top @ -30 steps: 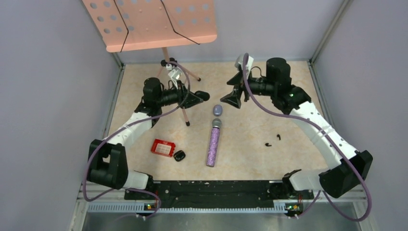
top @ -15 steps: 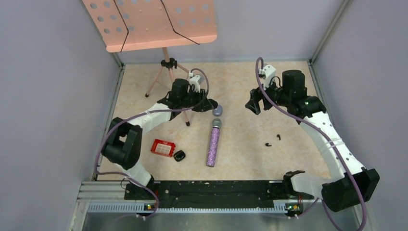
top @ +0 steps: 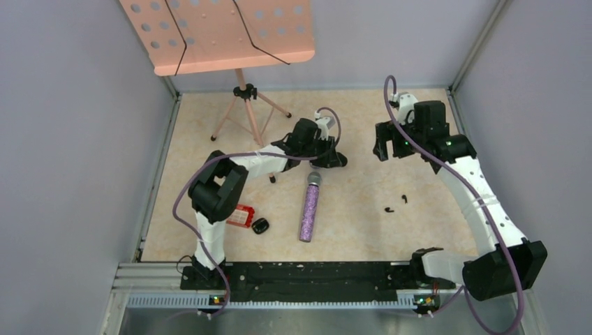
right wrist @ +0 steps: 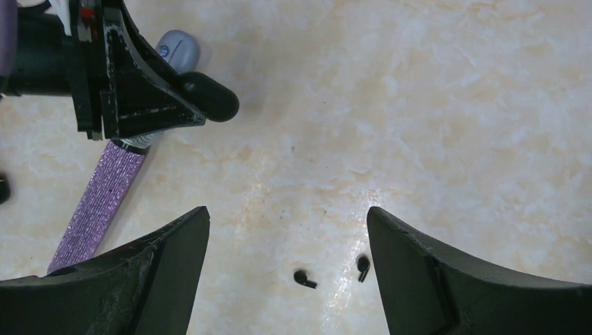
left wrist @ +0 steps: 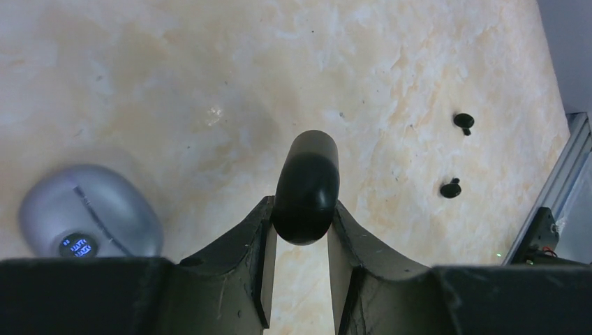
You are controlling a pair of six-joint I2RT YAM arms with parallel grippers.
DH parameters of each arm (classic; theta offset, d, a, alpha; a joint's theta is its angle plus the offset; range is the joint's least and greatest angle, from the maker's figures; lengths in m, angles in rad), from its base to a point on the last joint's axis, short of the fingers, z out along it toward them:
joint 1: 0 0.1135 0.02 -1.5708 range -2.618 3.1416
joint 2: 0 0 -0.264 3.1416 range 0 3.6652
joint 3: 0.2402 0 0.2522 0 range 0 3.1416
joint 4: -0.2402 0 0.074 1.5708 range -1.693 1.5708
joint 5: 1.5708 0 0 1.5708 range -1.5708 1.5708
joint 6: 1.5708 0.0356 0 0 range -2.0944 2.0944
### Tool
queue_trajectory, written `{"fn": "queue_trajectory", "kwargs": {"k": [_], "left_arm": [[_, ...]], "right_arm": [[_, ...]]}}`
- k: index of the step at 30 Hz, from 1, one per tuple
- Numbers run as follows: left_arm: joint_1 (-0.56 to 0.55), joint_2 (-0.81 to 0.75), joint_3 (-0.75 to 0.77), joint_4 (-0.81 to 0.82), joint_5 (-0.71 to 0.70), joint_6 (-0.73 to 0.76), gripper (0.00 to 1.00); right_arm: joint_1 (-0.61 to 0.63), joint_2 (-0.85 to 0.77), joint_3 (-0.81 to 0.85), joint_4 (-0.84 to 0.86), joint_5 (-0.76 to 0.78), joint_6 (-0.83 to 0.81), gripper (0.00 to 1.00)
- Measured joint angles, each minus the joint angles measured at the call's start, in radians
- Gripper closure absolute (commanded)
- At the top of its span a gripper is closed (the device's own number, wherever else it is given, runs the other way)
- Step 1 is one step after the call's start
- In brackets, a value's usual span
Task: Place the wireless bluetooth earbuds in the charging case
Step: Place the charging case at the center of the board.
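Note:
My left gripper [left wrist: 300, 209] is shut on a glossy black oval charging case [left wrist: 307, 185], held just above the table; both show in the top view [top: 336, 161]. A grey-purple closed case [left wrist: 87, 220] lies just left of it. Two black earbuds [top: 405, 199] [top: 389, 209] lie on the table to the right, also in the left wrist view [left wrist: 463, 121] [left wrist: 451, 188]. My right gripper [right wrist: 287, 223] is open and empty, high over the table, behind the two earbuds [right wrist: 301, 278] [right wrist: 362, 264]. No purple earbuds are in view.
A purple glitter microphone [top: 309, 207] lies at the middle. A red box [top: 237, 215] and a small black case [top: 260, 226] lie front left. A music stand's tripod [top: 244, 105] stands at the back left. Walls close in both sides.
My left arm has swung right with the black case, past the grey-purple case. My right gripper has moved right, away from the centre.

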Motion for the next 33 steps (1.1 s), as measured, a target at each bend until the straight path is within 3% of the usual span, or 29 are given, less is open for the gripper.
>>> {"fn": "queue_trajectory", "kwargs": {"k": [5,6,11,13,14,23,27,33], "left_arm": [[-0.041,0.106,0.048,0.006,-0.011,-0.024,1.0],[-0.045,0.123,0.053,0.006,-0.009,-0.028,0.96],[-0.056,0.149,0.066,0.012,-0.024,-0.04,0.54],[-0.059,0.148,0.068,0.003,-0.045,-0.032,0.06],[-0.06,0.145,0.068,-0.006,-0.048,-0.012,0.02],[-0.059,-0.034,0.078,-0.179,-0.042,0.22,0.01],[-0.049,-0.31,-0.073,-0.145,-0.062,0.37,0.01],[-0.037,-0.684,-0.216,-0.147,-0.137,0.497,0.01]], "right_arm": [[-0.053,0.005,0.005,-0.045,0.023,0.028,0.17],[-0.061,0.006,0.008,-0.05,0.025,0.035,0.17],[-0.069,0.007,0.019,-0.064,0.023,0.057,0.17],[-0.069,0.011,0.019,-0.068,0.02,0.064,0.17],[-0.069,0.015,0.019,-0.069,0.019,0.066,0.16],[-0.082,0.045,0.018,-0.037,-0.019,0.054,0.16],[-0.083,0.049,-0.013,0.026,-0.091,0.019,0.22],[-0.075,0.051,-0.096,0.148,-0.318,-0.074,0.28]]}}
